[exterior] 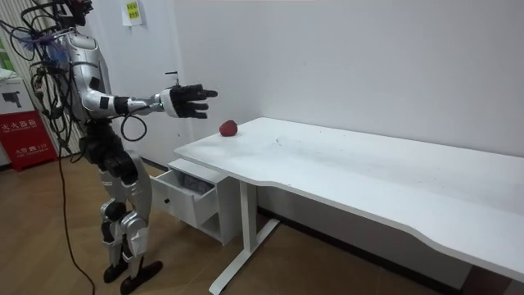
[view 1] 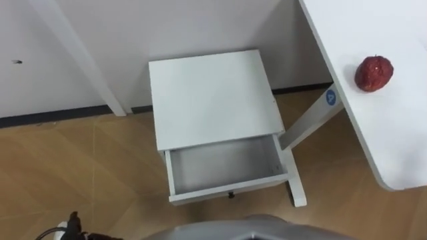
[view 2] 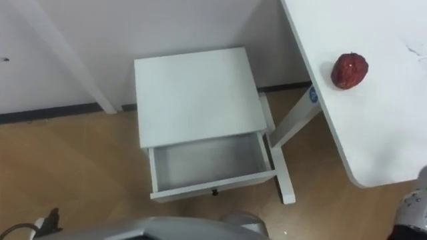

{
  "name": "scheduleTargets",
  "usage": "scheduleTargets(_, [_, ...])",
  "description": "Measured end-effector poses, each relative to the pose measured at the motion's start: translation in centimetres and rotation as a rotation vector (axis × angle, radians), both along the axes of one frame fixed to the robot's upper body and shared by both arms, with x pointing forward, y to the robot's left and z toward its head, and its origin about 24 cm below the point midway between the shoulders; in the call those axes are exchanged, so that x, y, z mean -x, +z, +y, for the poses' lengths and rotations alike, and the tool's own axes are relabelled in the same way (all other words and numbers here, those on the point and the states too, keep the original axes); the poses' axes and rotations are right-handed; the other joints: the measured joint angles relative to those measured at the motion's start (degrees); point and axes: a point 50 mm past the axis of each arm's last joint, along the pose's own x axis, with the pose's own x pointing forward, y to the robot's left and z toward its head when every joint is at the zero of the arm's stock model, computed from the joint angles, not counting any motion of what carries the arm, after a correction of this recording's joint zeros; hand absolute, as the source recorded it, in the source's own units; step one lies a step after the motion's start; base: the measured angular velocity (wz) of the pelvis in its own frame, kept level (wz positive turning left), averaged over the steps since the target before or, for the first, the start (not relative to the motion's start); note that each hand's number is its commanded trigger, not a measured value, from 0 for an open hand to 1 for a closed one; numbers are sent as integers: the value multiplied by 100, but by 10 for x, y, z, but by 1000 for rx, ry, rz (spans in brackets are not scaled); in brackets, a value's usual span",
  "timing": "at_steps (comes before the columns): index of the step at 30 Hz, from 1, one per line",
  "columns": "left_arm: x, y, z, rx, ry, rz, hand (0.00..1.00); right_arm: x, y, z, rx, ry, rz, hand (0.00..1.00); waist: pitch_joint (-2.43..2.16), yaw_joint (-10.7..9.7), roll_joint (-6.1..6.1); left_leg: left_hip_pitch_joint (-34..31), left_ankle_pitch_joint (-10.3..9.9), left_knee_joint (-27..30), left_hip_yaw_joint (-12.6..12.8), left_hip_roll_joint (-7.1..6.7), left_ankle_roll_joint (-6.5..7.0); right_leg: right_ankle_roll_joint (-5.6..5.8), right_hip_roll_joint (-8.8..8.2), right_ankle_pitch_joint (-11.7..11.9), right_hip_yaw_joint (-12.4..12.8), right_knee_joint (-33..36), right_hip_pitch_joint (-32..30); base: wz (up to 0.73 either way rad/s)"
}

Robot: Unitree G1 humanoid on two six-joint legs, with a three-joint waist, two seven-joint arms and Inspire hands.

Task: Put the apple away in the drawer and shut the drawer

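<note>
Robot: stands on the wood floor [view 1: 73, 167] in front of a low white cabinet [view 1: 212, 100], with a white desk [exterior: 393, 176] on its right; in the room view it is upright at the left side, one arm stretched out towards the desk.
Apple: a dark red apple [view 1: 373, 73] sits alone on the desk top, near the desk's left edge and far corner, well apart from the cabinet.
Drawer: the cabinet's drawer [view 1: 230, 189] is pulled out towards the robot, its pale grey inside bare, with a small dark knob [view 1: 231, 195] in the middle of the front panel.
Right hand: the right hand [exterior: 185, 100] is held in the air at chest height, fingers straight and spread, gripping nothing; it points at the apple but stops short of it and touches neither fruit nor desk.
Left hand: the left hand [view 1: 75, 225] shows as a dark shape low at the near left corner of the left eye view; its state cannot be told.
Labels: a round blue sticker [view 1: 330, 97] with a white mark sits on the desk leg beside the cabinet, too small to read.
Signs: a yellow notice [exterior: 131, 12] hangs on the far wall above the robot, and a red sign [exterior: 24, 131] with white characters stands at the room view's left.
</note>
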Motion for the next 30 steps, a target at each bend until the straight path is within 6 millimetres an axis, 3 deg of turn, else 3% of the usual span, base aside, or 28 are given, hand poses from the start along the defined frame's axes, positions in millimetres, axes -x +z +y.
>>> scheduleTargets(6, [7,-3,-5,27,-29,44,0,-23,-9,20,45,249,115,0,5,154,12,54,1,-5,-17,9,0,-3,-4,25,-62,-89,103,2])
scheduleTargets(12, [6,-2,-4,24,-32,36,0,-39,-18,34,30,472,179,0,19,185,34,51,3,-7,-34,16,-3,-10,-2,31,-89,-106,111,2])
scheduleTargets(25, [0,-1,-4,21,-40,14,0,-48,-32,43,9,684,272,0,24,191,-28,81,4,-17,-78,16,-6,-17,5,55,-90,-195,187,0])
scheduleTargets(30, [-3,0,-2,7,-72,10,0,-49,-47,43,-5,778,384,0,24,286,-92,86,5,-9,-105,16,-7,-19,-1,56,-137,-190,209,2])
